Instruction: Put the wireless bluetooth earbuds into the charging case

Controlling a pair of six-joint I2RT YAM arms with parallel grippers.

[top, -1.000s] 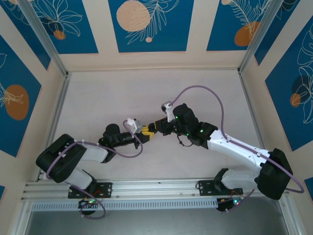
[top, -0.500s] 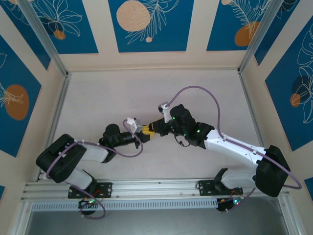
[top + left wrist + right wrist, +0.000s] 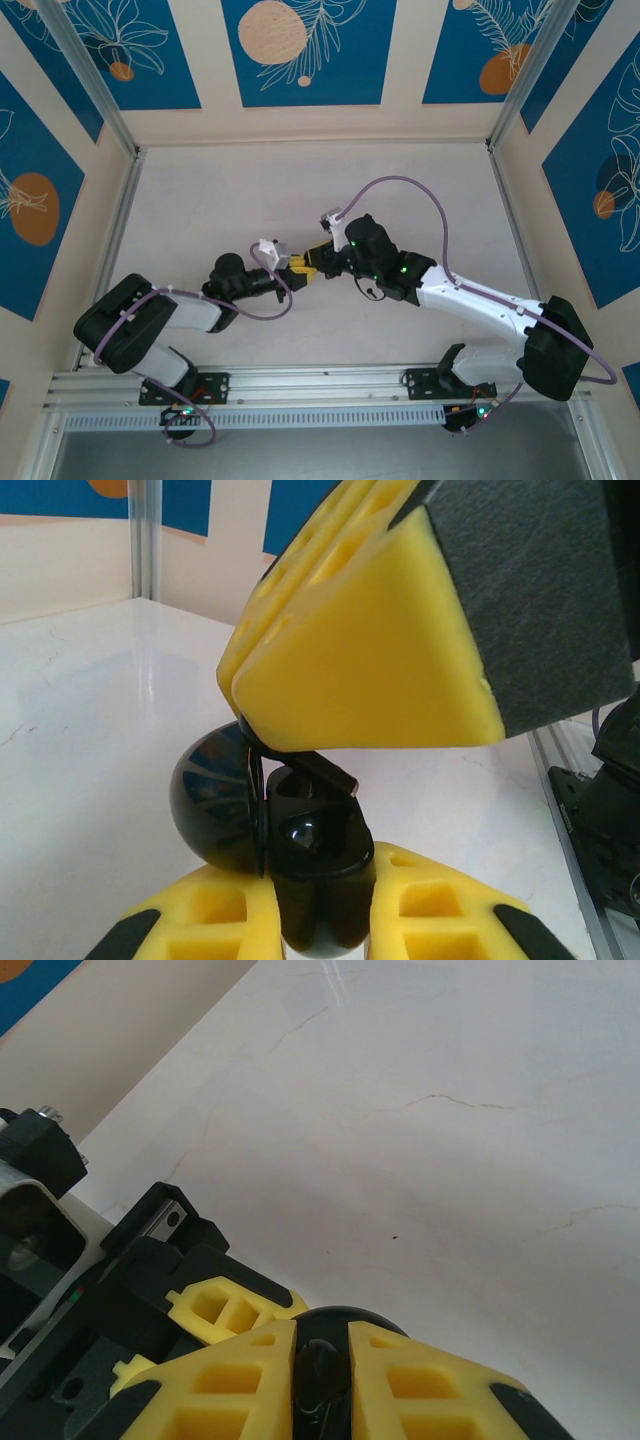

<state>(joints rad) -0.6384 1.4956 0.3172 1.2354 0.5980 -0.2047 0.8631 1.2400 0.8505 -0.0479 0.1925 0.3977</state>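
Charging case (image 3: 318, 855) clamped in left tool (image 3: 320, 920), right tool (image 3: 260, 685) touching above.

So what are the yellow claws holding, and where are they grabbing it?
The left gripper pinches the open shiny black case by its lower body. The right gripper pinches a small black piece, probably an earbud, at its fingertips.
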